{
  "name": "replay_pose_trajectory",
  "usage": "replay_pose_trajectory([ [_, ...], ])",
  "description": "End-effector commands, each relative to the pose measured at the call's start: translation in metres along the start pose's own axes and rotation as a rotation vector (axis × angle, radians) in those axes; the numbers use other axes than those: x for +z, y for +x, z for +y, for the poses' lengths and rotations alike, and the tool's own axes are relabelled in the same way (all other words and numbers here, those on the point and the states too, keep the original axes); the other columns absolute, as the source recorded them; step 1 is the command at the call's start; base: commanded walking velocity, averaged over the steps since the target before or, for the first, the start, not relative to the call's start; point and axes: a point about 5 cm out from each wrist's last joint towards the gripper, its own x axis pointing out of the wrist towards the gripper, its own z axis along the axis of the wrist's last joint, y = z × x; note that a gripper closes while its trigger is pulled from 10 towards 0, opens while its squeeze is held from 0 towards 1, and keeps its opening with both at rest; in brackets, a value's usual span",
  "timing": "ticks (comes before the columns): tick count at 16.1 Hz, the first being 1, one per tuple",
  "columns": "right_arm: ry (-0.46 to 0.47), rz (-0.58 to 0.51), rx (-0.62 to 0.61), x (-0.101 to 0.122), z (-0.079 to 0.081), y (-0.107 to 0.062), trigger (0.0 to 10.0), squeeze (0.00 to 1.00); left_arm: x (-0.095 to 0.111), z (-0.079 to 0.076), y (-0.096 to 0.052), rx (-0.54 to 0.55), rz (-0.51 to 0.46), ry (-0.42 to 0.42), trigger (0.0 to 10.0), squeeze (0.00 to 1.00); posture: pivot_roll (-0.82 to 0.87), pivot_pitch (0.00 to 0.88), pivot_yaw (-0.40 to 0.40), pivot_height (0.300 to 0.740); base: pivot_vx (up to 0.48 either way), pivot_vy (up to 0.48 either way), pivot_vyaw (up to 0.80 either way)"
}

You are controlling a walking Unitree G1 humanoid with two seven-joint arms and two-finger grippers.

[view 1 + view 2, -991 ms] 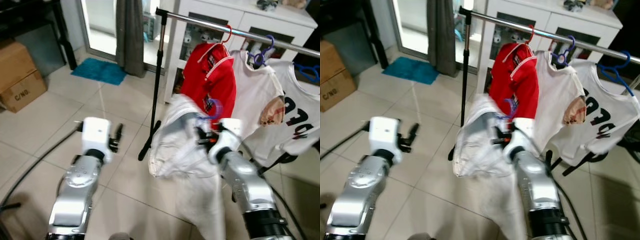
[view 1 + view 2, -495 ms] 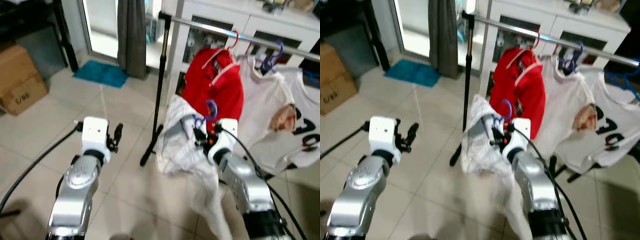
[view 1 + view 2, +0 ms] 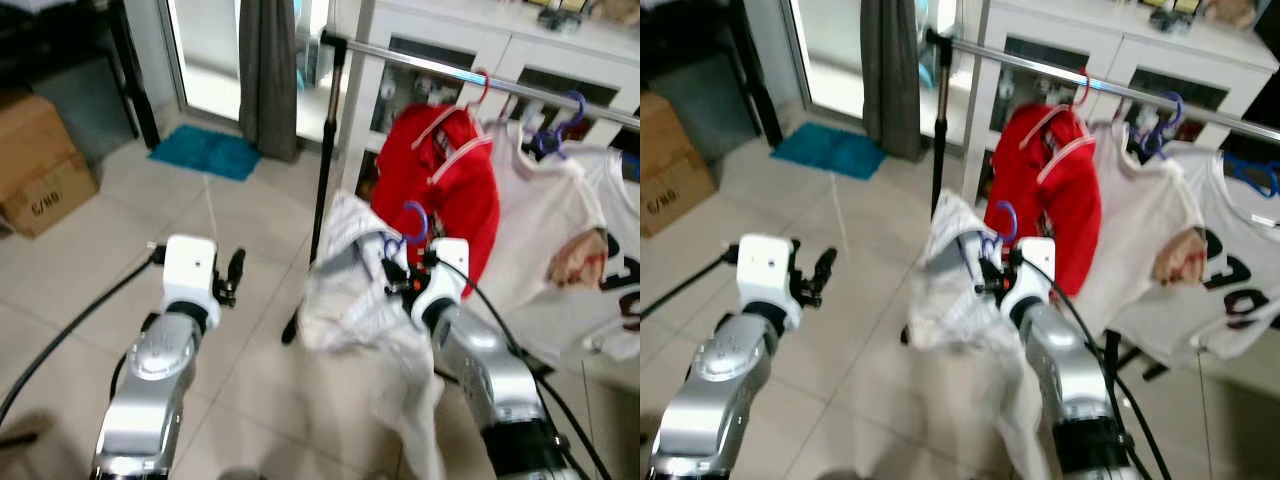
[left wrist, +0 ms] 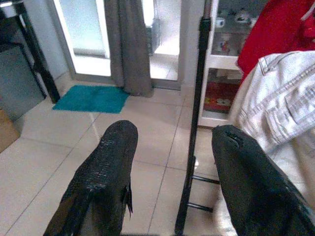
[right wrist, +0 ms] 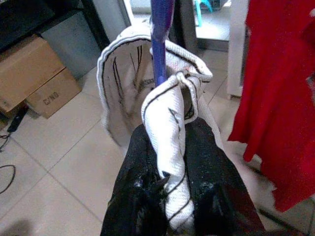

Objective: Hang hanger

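My right gripper (image 5: 170,196) has its jaws clamped on the hanger (image 3: 413,222) neck through limp, swinging white cloth (image 3: 345,290), so I judge the hook will sway; left gripper (image 4: 170,187) jaws apart, idle.

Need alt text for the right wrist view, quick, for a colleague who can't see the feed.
The right claw is shut on a white garment bunched around a purple hanger, held above a tiled floor. A red shirt hangs close beside it, and cardboard boxes stand beyond.
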Motion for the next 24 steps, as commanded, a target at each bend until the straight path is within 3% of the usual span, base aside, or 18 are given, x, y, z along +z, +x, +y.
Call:
replay_pose_trajectory([
  [1, -0.016, -0.068, -0.029, 0.0146, -0.0105, -0.0022, 10.0, 0.0, 0.0019, -0.0079, 0.0003, -0.027, -0.007, 0.0, 10.0, 0.0, 0.13, 0.019, -0.08, 0.74, 0.319, 0.0, 0.0],
  [24, -0.016, -0.07, -0.007, 0.0147, -0.0054, 0.0019, 10.0, 0.0, 0.0023, -0.0086, -0.0012, -0.03, -0.003, -0.006, 10.0, 0.0, 0.14, 0.042, -0.087, 0.74, 0.316, 0.0, 0.0],
])
